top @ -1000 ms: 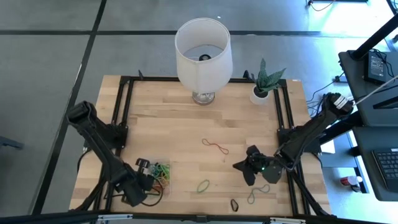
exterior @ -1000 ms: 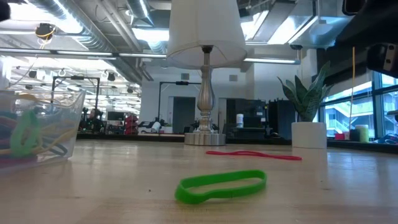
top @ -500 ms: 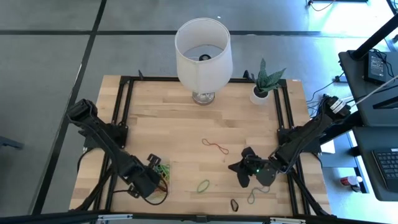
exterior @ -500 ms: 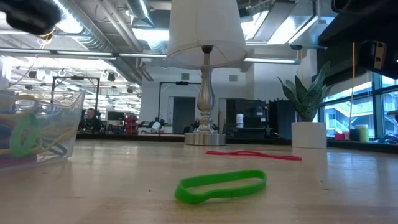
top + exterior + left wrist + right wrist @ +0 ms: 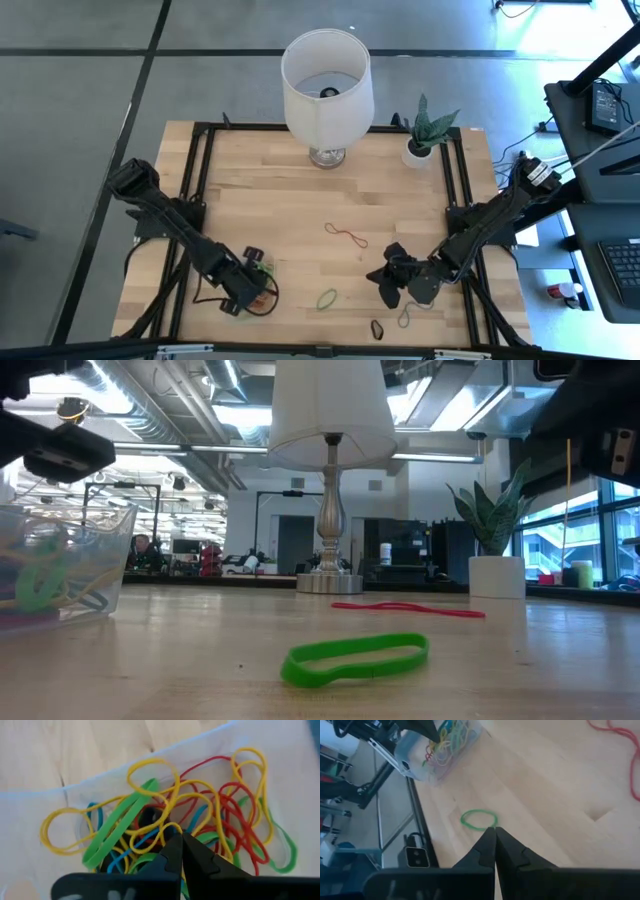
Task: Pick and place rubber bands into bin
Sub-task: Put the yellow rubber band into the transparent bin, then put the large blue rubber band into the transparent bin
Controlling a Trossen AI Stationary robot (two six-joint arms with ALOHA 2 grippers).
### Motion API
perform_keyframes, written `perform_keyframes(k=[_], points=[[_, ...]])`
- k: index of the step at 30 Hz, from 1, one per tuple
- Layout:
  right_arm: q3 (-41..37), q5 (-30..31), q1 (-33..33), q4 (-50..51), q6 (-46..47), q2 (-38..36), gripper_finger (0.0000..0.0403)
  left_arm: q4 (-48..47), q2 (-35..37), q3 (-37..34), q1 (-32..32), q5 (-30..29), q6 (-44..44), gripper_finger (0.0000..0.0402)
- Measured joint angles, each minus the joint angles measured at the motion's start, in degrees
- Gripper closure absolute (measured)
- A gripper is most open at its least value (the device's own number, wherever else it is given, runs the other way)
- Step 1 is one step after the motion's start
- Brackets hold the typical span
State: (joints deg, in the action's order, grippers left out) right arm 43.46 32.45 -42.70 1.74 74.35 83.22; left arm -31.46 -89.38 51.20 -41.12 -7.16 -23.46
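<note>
Beside the lamp's (image 5: 326, 80) side of the table (image 5: 270, 190), well toward the front edge, the bin (image 5: 262, 282) sits at the left, a clear shallow tray with a tangle of yellow, green, red and blue rubber bands (image 5: 165, 820) inside. The left gripper (image 5: 247, 278) hangs directly over that tray, its fingers pressed together with nothing pinched between them; the tips point down at the heap and a yellow loop (image 5: 152, 772) lies just past them.

Loose on the wood between the two arms lies a green band (image 5: 327, 298), a flattened oval whose long axis runs diagonally to the table's front edge; from table height it rests flat with both ends slightly raised (image 5: 355, 658). Farther from the front edge, toward the lamp, a red band (image 5: 346, 236) stretches out thin, its length slanting across the boards. Close to the front edge are a small black band (image 5: 377, 328) and a pale green band (image 5: 415, 312), the latter just beside the right arm.

The right gripper (image 5: 388, 282) hovers above bare wood between the red band and the pale green one, fingers closed together and empty, aimed toward the green oval. A potted plant (image 5: 424, 140) stands beside the lamp, well clear of both arms. Nothing lies between the green band and the bin
</note>
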Motion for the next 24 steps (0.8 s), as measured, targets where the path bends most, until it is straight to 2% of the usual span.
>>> perform_keyframes(k=[4,8,16,20,24], points=[[0.00,-0.04,0.00,0.32,-1.12,0.00,0.0398,-0.15,0.00,-0.22,0.00,-0.20,-1.62,0.0390],[0.00,-0.09,0.00,0.79,-1.35,-0.02,0.0398,-0.17,0.00,-0.22,0.00,0.03,-4.20,0.0354],[0.00,-0.17,0.00,1.45,-1.55,-0.02,0.0398,-1.58,1.98,-0.22,0.09,5.66,-11.22,0.0286],[0.00,-0.15,0.00,1.59,-1.55,-0.02,0.0398,-3.31,6.25,-0.19,0.11,6.20,-14.35,0.0280],[-0.01,-0.15,0.00,1.58,-1.55,-0.04,0.0398,-5.67,11.67,-0.17,0.13,2.49,-19.02,0.0286]])
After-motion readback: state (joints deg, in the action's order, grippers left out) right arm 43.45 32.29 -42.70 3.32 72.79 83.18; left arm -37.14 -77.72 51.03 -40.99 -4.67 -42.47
